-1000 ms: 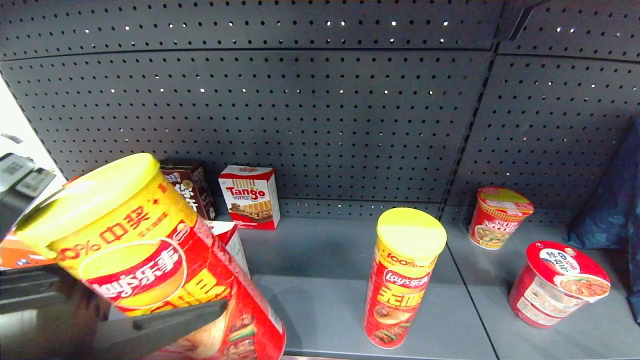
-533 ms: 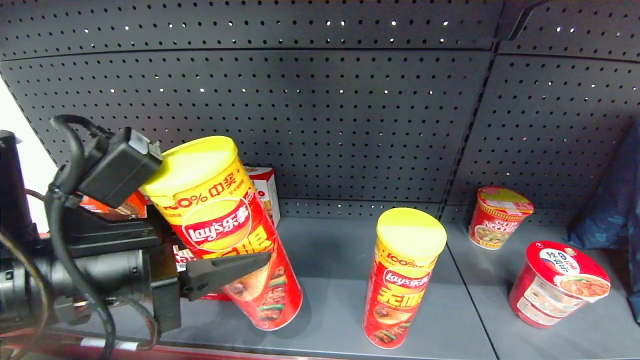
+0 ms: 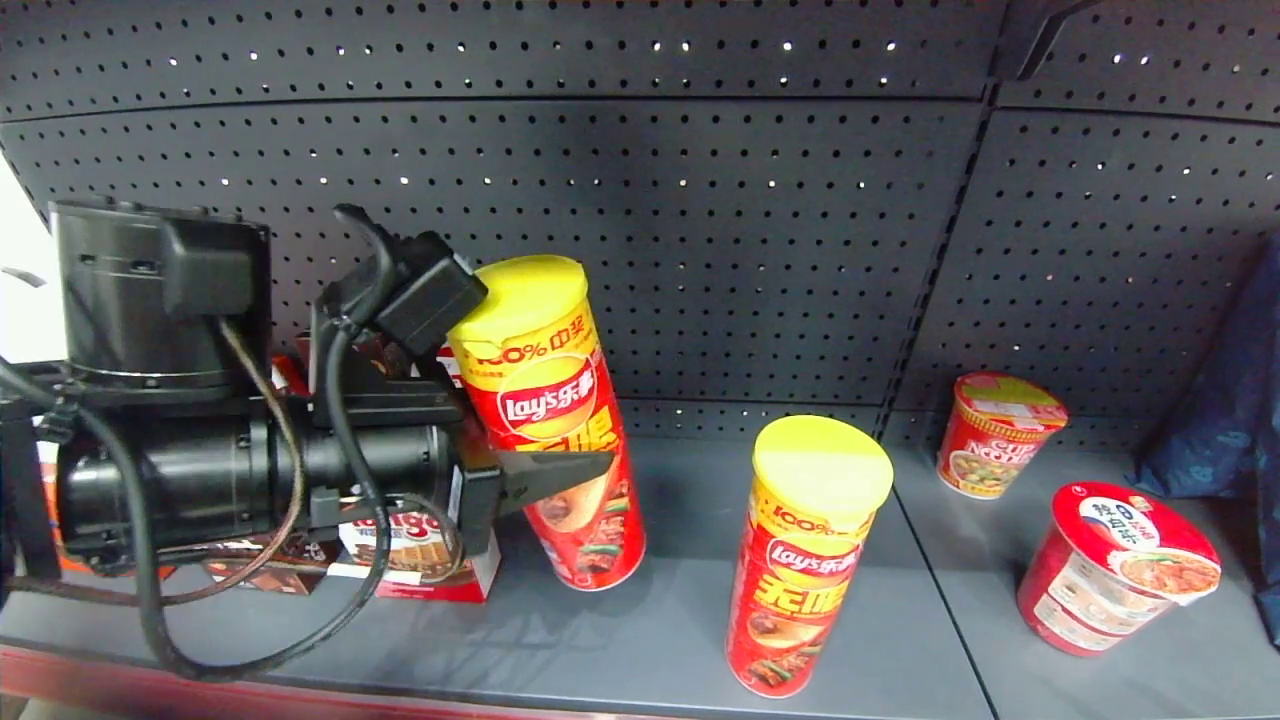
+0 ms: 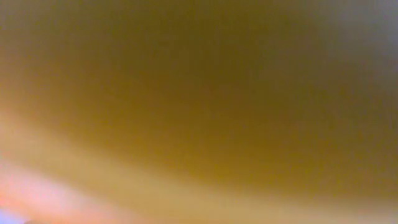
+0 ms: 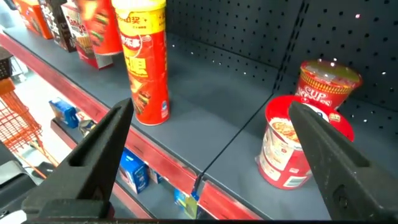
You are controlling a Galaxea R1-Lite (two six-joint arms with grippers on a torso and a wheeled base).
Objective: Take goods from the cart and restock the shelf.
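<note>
**Left gripper clamped on a chip can over the shelf, right gripper open**

The left gripper (image 3: 568, 458) grips a chip can (image 3: 545, 400) around its middle. One black finger (image 3: 555, 472) crosses the can's front, and the other is hidden behind it. The can tilts, with its yellow lid leaning back toward the wrist and its base down at the shelf (image 3: 680, 500). Whether the base bears on the shelf cannot be told.

Under and behind the wrist, a wafer box (image 3: 420, 555) and a brown box (image 3: 265, 575) sit on the shelf. Past the fingertips, on the side away from the wrist and apart from the held can, a second can (image 3: 805, 560) stands nearer the shelf's front edge. Farther out that way are a noodle cup (image 3: 998, 420) and a noodle bowl (image 3: 1120, 570).

The right gripper (image 5: 214, 162) holds nothing, its fingers spread wide. Beyond those fingers the second can (image 5: 144, 62) stands to one side, with the bowl (image 5: 292, 149) and cup (image 5: 326, 81) to the other.
</note>
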